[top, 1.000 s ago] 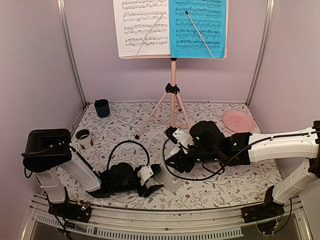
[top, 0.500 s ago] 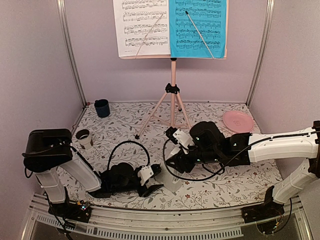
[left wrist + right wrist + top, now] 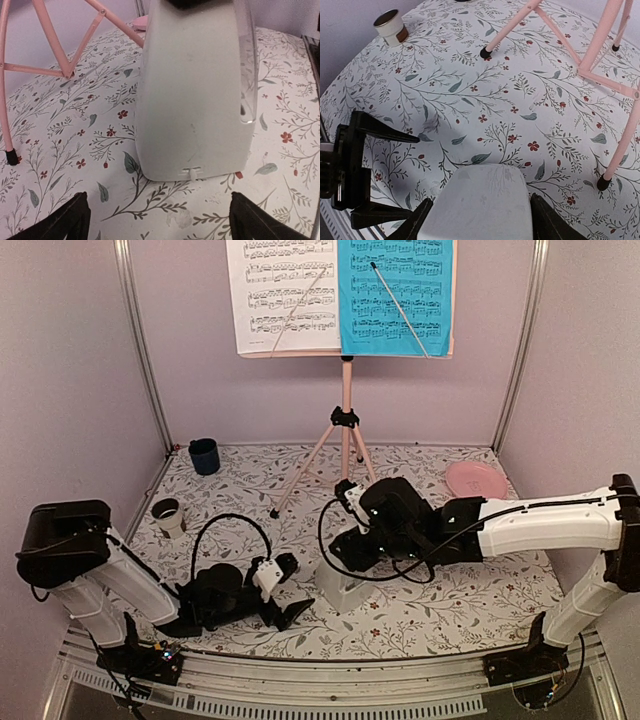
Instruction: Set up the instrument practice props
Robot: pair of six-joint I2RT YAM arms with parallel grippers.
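Note:
The pink music stand [image 3: 346, 420] stands at the back, holding the white sheet [image 3: 282, 295] and the blue sheet [image 3: 395, 295] side by side. The white metronome [image 3: 337, 590] stands upright on the floral cloth in front of it. My right gripper [image 3: 345, 552] is shut on its top; in the right wrist view the metronome [image 3: 482, 202] fills the gap between the fingers [image 3: 417, 222]. My left gripper [image 3: 293, 588] is open and empty, just left of the metronome [image 3: 195, 95], apart from it.
A dark blue cup [image 3: 204, 455] stands at the back left and a pink plate [image 3: 475, 482] lies at the back right. A small white paper cup [image 3: 167, 515] stands at the left edge. The stand's legs [image 3: 600, 35] spread out behind the metronome.
My left arm has drawn back to the left, away from the metronome. My right arm has shifted a little with the metronome in its grip.

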